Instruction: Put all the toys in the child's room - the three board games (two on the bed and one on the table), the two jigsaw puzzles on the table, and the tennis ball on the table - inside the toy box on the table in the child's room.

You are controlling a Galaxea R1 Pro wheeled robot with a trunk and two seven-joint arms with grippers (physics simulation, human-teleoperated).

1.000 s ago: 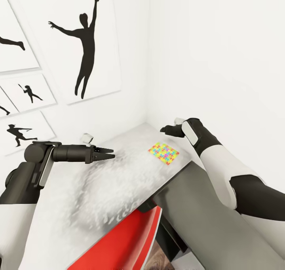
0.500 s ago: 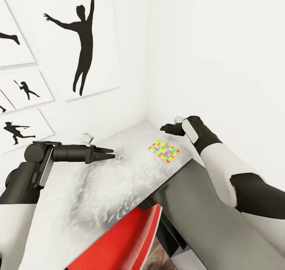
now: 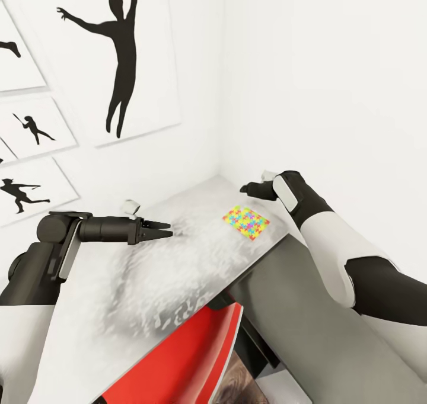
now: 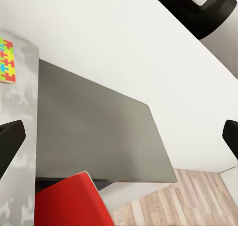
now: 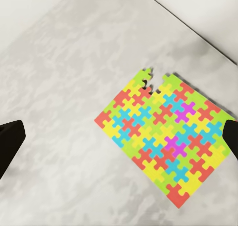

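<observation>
A: The jigsaw puzzle [image 3: 246, 223] lies flat on the light-grey counter [image 3: 148, 273], near the counter's far end by the room corner, close to the edge where the lower dark-grey section [image 3: 308, 309] joins on.

B: Is it whole?

A: In the right wrist view the jigsaw puzzle [image 5: 166, 146] shows a small notch on one edge; the rest is a full sheet of coloured pieces.

B: And the right end effector [image 3: 252, 189]?

A: It hangs above the counter just beyond the puzzle, apart from it. Its dark fingertips [image 5: 10, 139] stand at opposite edges of the wrist view, so the jaws are spread wide and hold nothing.

B: The left end effector [image 3: 160, 230]?

A: It is over the middle of the counter, pointing toward the puzzle but well apart from it. Its fingertips [image 4: 10, 141] also sit far apart, with nothing between them.

B: Anything else?

A: A red object [image 3: 190, 356] shows below the counter's near edge, and black silhouette pictures [image 3: 118, 48] hang on the wall.
</observation>
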